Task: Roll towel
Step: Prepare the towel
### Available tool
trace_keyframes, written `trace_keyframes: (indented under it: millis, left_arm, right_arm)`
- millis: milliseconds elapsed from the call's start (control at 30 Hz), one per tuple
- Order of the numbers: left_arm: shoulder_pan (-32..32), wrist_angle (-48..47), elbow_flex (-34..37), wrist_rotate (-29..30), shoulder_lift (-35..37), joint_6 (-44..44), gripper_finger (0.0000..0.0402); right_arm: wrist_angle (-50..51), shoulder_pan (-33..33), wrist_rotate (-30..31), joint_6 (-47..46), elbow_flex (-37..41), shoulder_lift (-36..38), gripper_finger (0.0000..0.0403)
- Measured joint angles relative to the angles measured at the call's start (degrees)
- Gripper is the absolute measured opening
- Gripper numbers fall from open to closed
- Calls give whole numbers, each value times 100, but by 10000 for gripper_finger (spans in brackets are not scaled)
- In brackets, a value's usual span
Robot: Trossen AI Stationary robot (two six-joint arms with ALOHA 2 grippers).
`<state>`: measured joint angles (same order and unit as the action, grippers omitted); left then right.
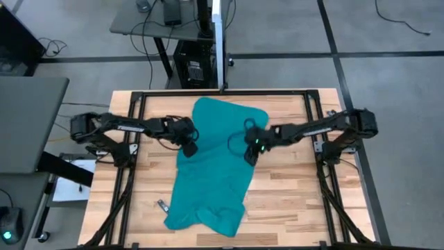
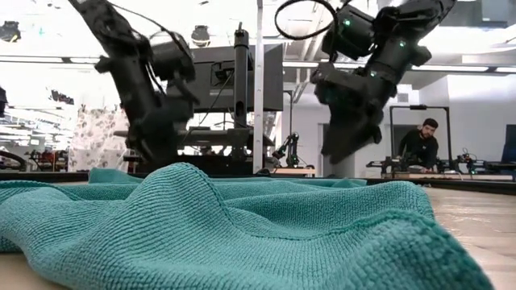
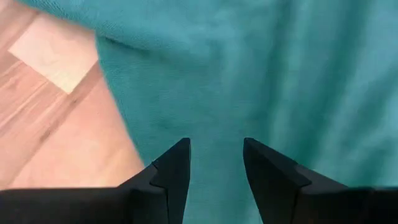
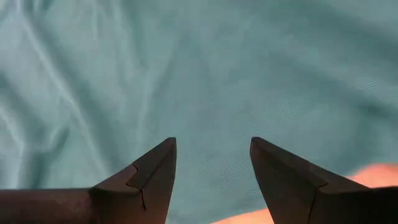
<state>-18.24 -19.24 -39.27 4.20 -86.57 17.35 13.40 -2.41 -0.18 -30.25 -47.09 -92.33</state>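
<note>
The towel [image 1: 211, 170] is a plain teal cloth lying unrolled on the wooden table [image 1: 291, 194], stretched from the far middle of the top down toward the near edge, where it slants a little to the left and ends in a rumpled, partly turned-up hem. From the low view its near folds [image 2: 218, 234] fill the foreground in soft ridges. It carries no print, label or writing that can be read.

The left gripper [image 1: 189, 144] sits over the towel's left edge, about halfway along the far part of the cloth. In the left wrist view its two dark fingers [image 3: 174, 171] stand apart with nothing between them, teal fabric below and bare wood beside it. A pale rectangular patch [image 3: 53, 56] shows on the wood near the towel's edge.

The right gripper [image 1: 252, 154] hangs over the towel's right edge, across from the left one. Its fingers [image 4: 152, 174] are also spread and empty above the cloth.

A small dark object [image 1: 162, 206] lies on the table just left of the towel's near end; what it is cannot be told. A black metal frame [image 1: 222, 92] rims the table. Beyond the table, a person [image 2: 419, 145] sits at a bench in the room behind. No readable lettering shows anywhere.
</note>
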Motion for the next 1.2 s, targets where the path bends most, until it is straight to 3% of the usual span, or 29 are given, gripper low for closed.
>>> trace_keyframes:
  millis: [167,400,567,733,833,1000,1200]
  left_arm:
    - [-146,-410,-52,-6,-229,92,132]
    - [78,-1259,15,48,144,862,132]
    - [78,-1095,-85,18,555,1182,132]
    - [94,-1073,-383,-24,891,641,132]
    - [223,-982,-536,-374,1148,426,132]
    - [851,-1007,-567,-965,1582,708,132]
    - [2612,-1019,-577,-1211,1881,1360,132]
  right_arm:
    - [454,272,57,-554,-18,-383,195]
    - [1190,343,212,-737,7,-122,179]
    - [910,153,209,-769,12,286,176]
    - [408,8,153,-700,11,622,176]
    - [-159,253,66,-551,11,670,176]
    - [-765,1009,24,-121,7,670,176]
    - [-956,1526,200,-154,7,670,176]
